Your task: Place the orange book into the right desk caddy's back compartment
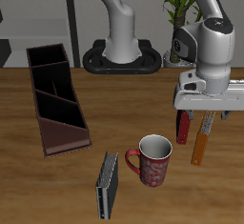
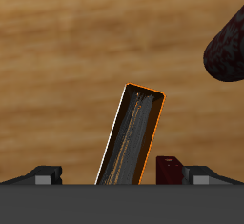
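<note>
Wooden desk [image 1: 124, 104]. Exterior: gripper [image 1: 203, 123] above orange book [image 1: 201, 150], dark-red book [image 1: 183, 129] beside; left desk caddy well apart; mug [image 1: 152, 160], grey-black book [image 1: 107, 185] nearer front. Wrist: orange book [image 2: 132, 137] tilted, below jaws; jaws' state unclear.

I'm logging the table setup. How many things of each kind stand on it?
Books: 3 (orange book, dark-red book, grey-black book)
Mugs: 1 (mug)
Desk caddies: 1 (caddy)
Total: 5
</note>
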{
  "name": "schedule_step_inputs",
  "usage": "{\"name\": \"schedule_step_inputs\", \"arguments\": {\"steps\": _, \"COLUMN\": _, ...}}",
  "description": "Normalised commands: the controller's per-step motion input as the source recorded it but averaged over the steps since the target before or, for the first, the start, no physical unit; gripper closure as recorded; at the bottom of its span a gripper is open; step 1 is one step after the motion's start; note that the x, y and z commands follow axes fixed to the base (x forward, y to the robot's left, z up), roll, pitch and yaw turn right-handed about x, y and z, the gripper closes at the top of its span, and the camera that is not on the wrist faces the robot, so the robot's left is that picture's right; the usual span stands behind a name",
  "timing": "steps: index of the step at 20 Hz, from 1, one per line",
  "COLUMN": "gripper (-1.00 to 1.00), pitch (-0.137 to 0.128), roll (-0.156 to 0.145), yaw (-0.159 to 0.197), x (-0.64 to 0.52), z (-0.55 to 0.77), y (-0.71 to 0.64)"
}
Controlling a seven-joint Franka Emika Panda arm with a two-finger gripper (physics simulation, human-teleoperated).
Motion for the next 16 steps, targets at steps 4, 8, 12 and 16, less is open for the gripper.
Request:
{"name": "schedule_step_inputs", "arguments": {"steps": 4, "gripper": -1.0, "pitch": 0.021, "roll": 0.009, "yaw": 0.01, "x": 0.03, "z": -0.2, "y": 0.03}}
{"name": "schedule_step_inputs", "arguments": {"steps": 8, "gripper": -1.0, "pitch": 0.038, "roll": 0.002, "yaw": -0.008, "x": 0.1, "z": -0.21, "y": -0.04}}
{"name": "schedule_step_inputs", "arguments": {"steps": 12, "gripper": -1.0, "pitch": 0.013, "roll": -0.003, "yaw": 0.003, "x": 0.08, "z": -0.11, "y": -0.05}}
{"name": "schedule_step_inputs", "arguments": {"steps": 16, "gripper": -1.0, "pitch": 0.027, "roll": -0.004, "yaw": 0.021, "x": 0.11, "z": -0.26, "y": -0.04}}
